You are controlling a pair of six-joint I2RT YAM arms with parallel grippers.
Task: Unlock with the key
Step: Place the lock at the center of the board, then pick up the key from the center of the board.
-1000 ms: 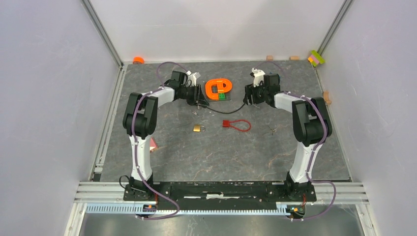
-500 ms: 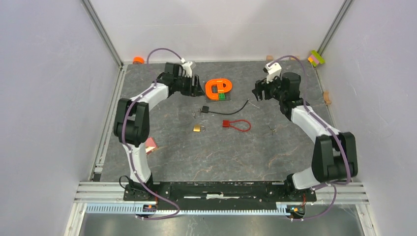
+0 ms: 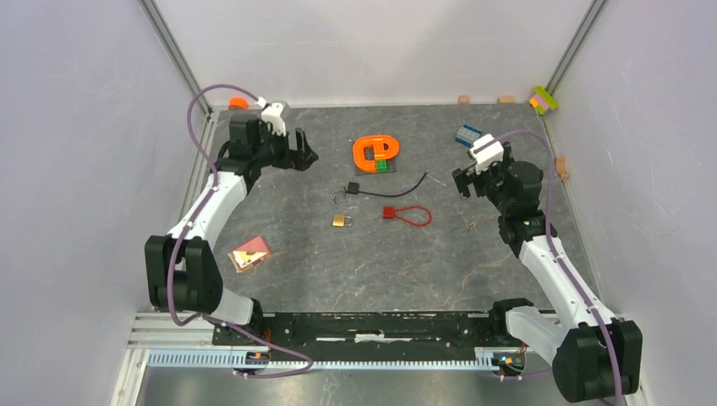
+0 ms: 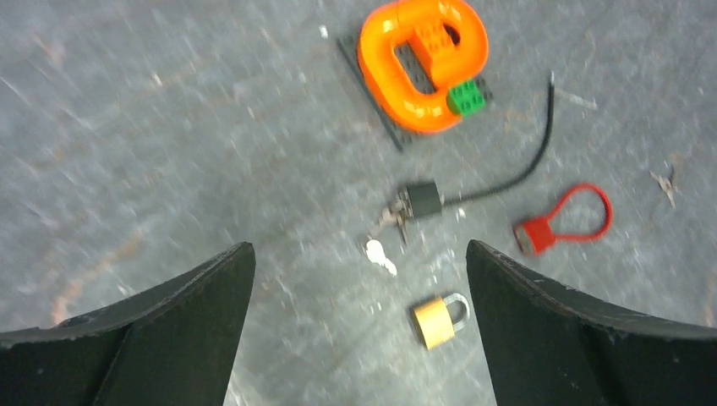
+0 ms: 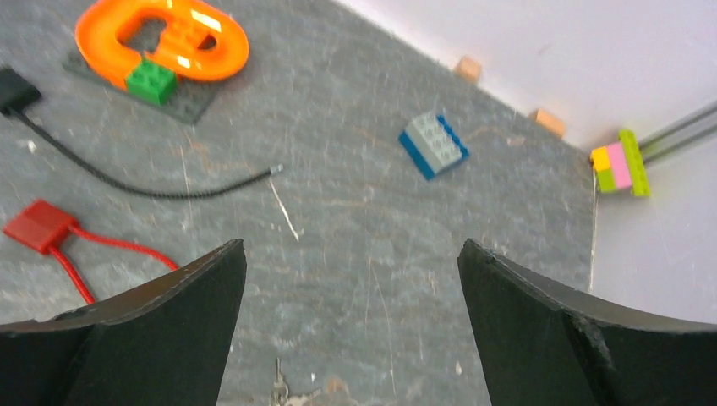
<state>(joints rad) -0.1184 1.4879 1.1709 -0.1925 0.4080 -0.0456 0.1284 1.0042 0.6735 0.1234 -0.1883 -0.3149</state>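
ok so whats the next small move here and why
Probably lower the left claw toward the loose silver key. Both it and the right claw are open and empty. The key lies bare on the table between the black lock and the brass padlock, and the padlock's shackle looks shut.

We see a small black cable lock [image 4: 423, 200] lying flat mid-table, its cable [image 4: 526, 166] curving away with the far end loose. Silver keys [image 4: 391, 218] touch its side. A brass padlock [image 4: 438, 318] lies flat nearby.
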